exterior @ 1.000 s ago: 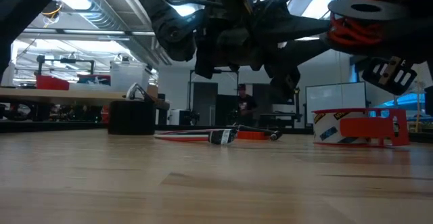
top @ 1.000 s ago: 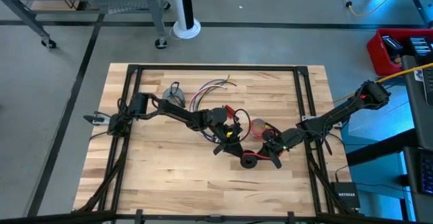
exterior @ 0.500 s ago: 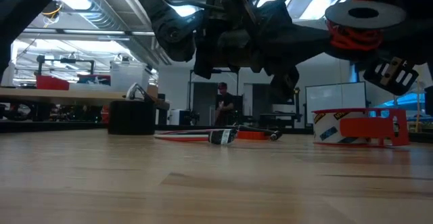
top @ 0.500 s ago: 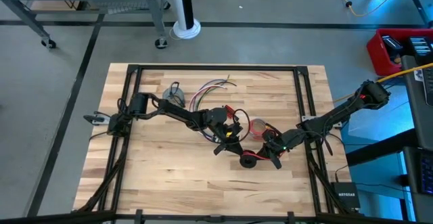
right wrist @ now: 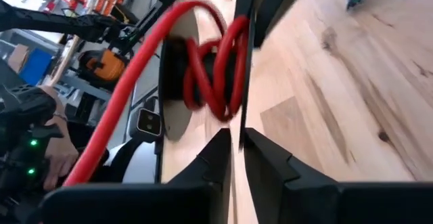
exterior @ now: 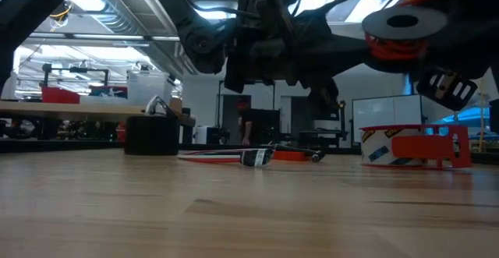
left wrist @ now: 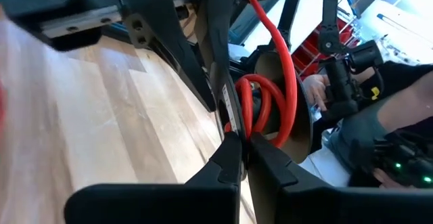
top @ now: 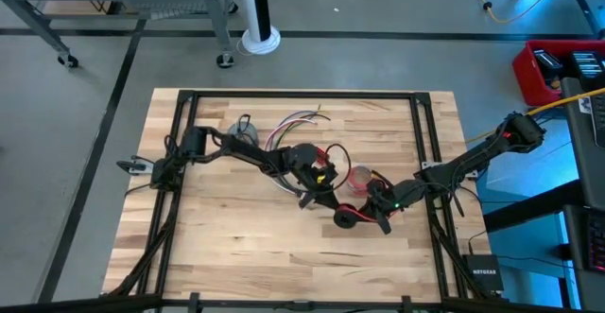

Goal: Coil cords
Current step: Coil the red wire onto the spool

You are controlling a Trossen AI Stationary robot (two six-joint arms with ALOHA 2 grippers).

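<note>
The black-and-red coil [top: 347, 219] served as the reference point. It was a small spool wound with red cord, and in the low view [exterior: 401, 36] it hung clear of the table [top: 236, 247].

**Left gripper.** The left gripper [top: 324, 198] sat just beside the coil, on the side toward the table's middle. In its wrist view [left wrist: 242, 146] the two fingers were pressed fully together. The coil's red turns [left wrist: 260, 109] ran down into the fingertips, so the coil was pinched there.

**Right gripper.** The right gripper [top: 367, 218] sat just beside the coil on the opposite side. In its wrist view [right wrist: 237, 139] the fingers stood a narrow slit apart, with bare wood showing through the gap. One dark flange of the coil [right wrist: 210, 75] lined up with that slit (contact between flange and finger could not be confirmed).

**Other cords.**
- A slack loop of red cord ran from the coil along the right gripper.
- The long wire bundle [top: 295, 122] lay well beyond the coil, toward the far edge.
- The small grey coil [top: 243, 130] lay farther off again, beyond the bundle on the left arm's side.

**Other items.** The red tape roll [top: 359, 178] rested on the wood near the coil, on its far side.
</note>
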